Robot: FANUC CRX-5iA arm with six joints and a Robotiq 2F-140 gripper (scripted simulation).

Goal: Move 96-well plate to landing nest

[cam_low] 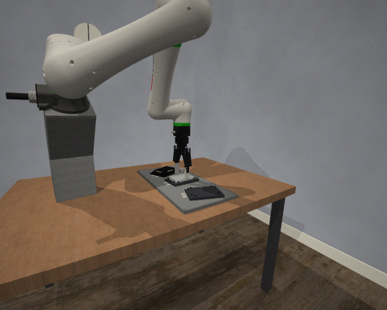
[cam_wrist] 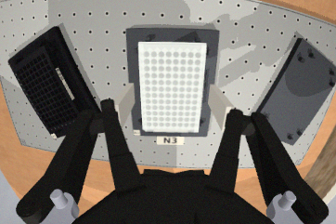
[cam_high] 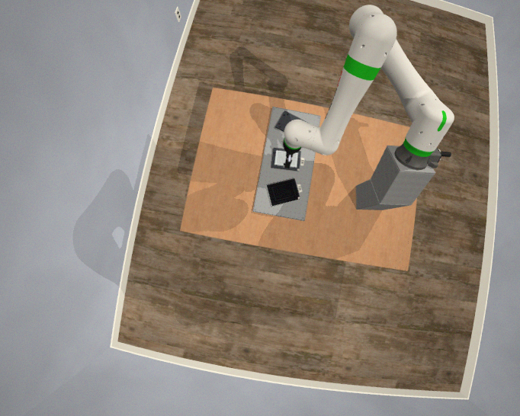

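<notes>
The gripper (cam_wrist: 172, 134) hangs above the white 96-well plate (cam_wrist: 172, 86), fingers spread wide to either side of the plate's long edges and holding nothing. The plate lies flat in a dark plate nest (cam_wrist: 133, 44) in the middle of a grey perforated deck (cam_wrist: 93, 10); a small white label (cam_wrist: 171, 139) sits just in front of the nest, its lettering reading "N3". In the wrist view a black well plate (cam_wrist: 45, 86) lies to the left, turned at an angle, and a bare dark nest (cam_wrist: 303, 90) lies to the right, also angled.

The deck rests on a wooden table (cam_low: 53, 226) with a warm orange-brown top crossed by broad soft shadows of the arm. One dark table leg (cam_low: 272, 243) shows at the near right corner. The arm stands on a grey pedestal (cam_low: 70, 166) near the table's back edge, well apart from the deck.

The floor (cam_high: 274, 304) is dark weathered planking, bordered by a pale skirting board (cam_low: 323, 250). The walls (cam_low: 303, 83) are plain blue-grey, and a small wall outlet (cam_high: 178, 14) shows in the top view.
</notes>
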